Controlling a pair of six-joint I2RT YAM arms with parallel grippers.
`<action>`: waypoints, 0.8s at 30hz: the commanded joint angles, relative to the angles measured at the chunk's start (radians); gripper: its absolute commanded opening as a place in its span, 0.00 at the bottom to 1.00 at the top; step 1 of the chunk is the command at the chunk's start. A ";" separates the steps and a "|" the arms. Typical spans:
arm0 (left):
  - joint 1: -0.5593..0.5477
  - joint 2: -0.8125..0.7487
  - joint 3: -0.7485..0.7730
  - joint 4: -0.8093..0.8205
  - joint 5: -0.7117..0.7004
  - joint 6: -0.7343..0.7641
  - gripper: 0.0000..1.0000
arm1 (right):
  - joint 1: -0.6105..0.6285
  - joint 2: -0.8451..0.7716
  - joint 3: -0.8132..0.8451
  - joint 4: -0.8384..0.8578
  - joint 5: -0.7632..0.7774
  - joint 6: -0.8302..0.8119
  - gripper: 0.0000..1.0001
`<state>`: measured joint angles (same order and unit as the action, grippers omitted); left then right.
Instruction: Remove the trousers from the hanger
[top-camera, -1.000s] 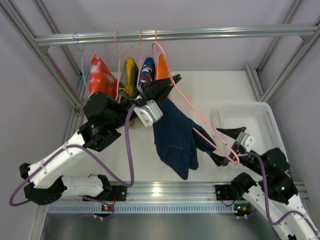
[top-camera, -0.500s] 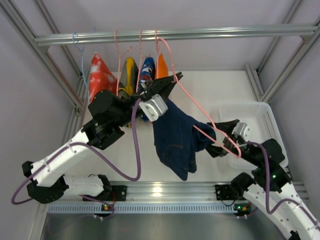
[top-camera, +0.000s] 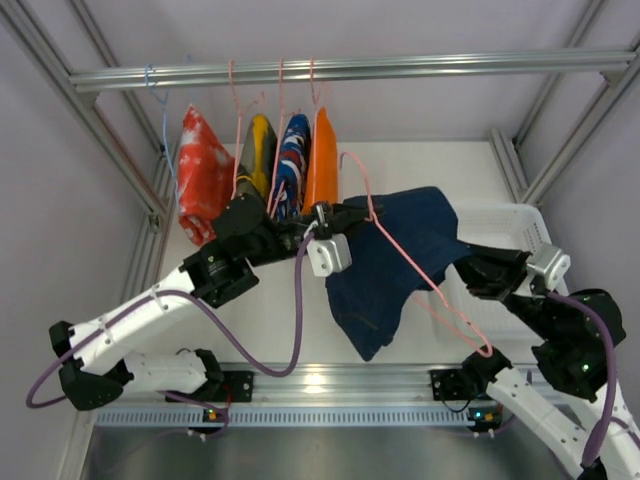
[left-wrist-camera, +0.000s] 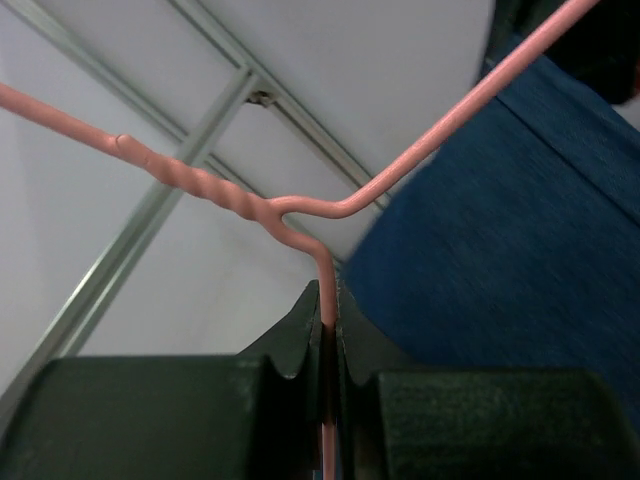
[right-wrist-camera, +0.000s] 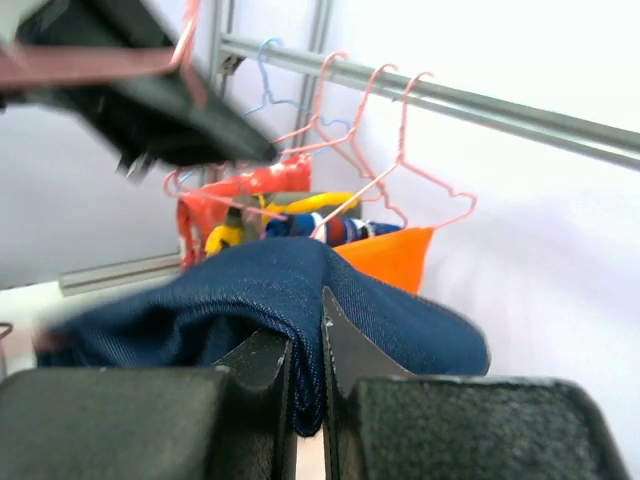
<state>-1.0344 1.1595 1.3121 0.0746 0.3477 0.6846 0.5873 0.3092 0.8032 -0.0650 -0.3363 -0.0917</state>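
The hanger is off the rail and held in the air by the left hand, whose fingers are pressed together on the pink wire just below the twisted neck. From that grip the frame slants away toward the right arm's side, its far corner low and near the front edge of the counter.

The trousers lie draped over the hanger. One part hangs down on the near side of the wire. The other is lifted up and across to the far-right side of it, where the right hand is clamped on a fold of the dark denim — the cloth bulges over both fingertips in the wrist view.

So the garment's long axis crosses the wire rather than running along it, and the right hand is the one on the cloth. My reading is that the coming move is a pull by that hand away from the hanger, to the right — toward the white basket beyond it — while the left hand holds the frame firm, so that the hanging part slides up and over the wire. It could snag there.
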 joint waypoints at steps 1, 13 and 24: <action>0.002 -0.057 -0.028 0.025 0.122 0.075 0.00 | 0.016 0.037 0.103 0.088 0.072 -0.031 0.00; -0.059 -0.179 -0.277 -0.116 0.273 0.489 0.00 | 0.016 0.191 0.344 0.156 0.131 -0.088 0.00; -0.102 -0.161 -0.373 -0.323 0.356 0.800 0.00 | 0.014 0.298 0.501 0.226 0.117 -0.131 0.00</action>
<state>-1.1248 0.9909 0.9695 -0.1539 0.6079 1.3674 0.5873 0.5835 1.2034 -0.0448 -0.2447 -0.1787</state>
